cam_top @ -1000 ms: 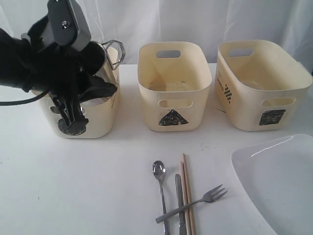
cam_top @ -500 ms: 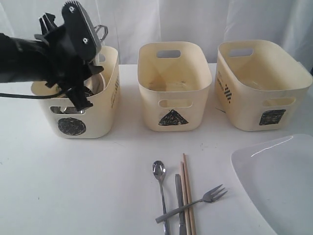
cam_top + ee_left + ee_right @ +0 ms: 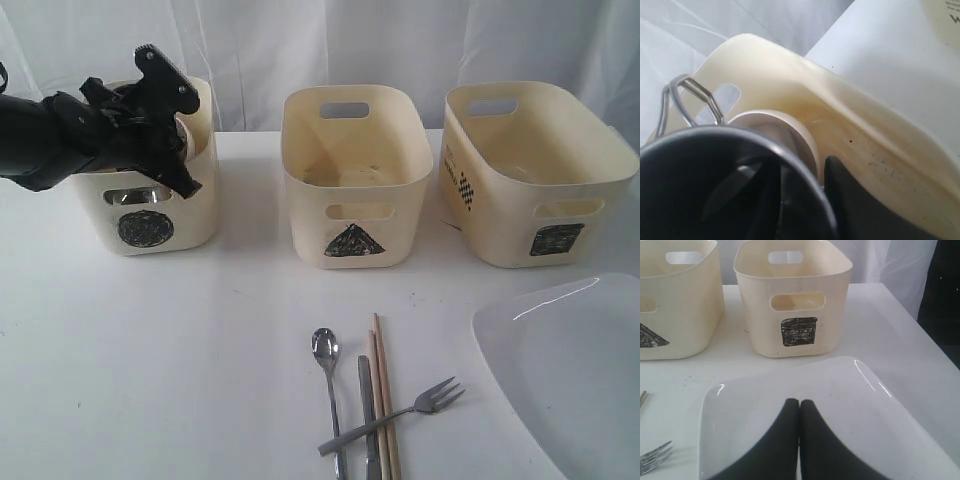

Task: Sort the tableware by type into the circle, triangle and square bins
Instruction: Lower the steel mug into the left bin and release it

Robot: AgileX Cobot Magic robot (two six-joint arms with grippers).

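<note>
My left gripper point(image 3: 165, 120) reaches into the circle bin point(image 3: 200, 205) at the far left. In the left wrist view it point(image 3: 805, 185) is shut on the rim of a steel mug point(image 3: 740, 137), one finger inside and one outside. The mug's wire handle point(image 3: 690, 95) points toward the bin's cut-out. A pale rounded rim point(image 3: 802, 132) of another piece lies behind the mug. Spoon point(image 3: 326, 350), knife point(image 3: 367, 400), chopsticks point(image 3: 381, 375) and fork point(image 3: 425, 402) lie together at the front. My right gripper point(image 3: 799, 402) hangs shut over the white plate point(image 3: 850, 405).
The triangle bin point(image 3: 300, 205) stands in the middle and the square bin point(image 3: 495, 235) to its right, both upright by the back curtain. The big plate point(image 3: 570, 370) fills the front right corner. Bare white tabletop lies at the front left.
The left arm has swung left and down, carrying the mug from above the circle bin's front into it. The bin now sits a little farther left and back. Right gripper unchanged.
</note>
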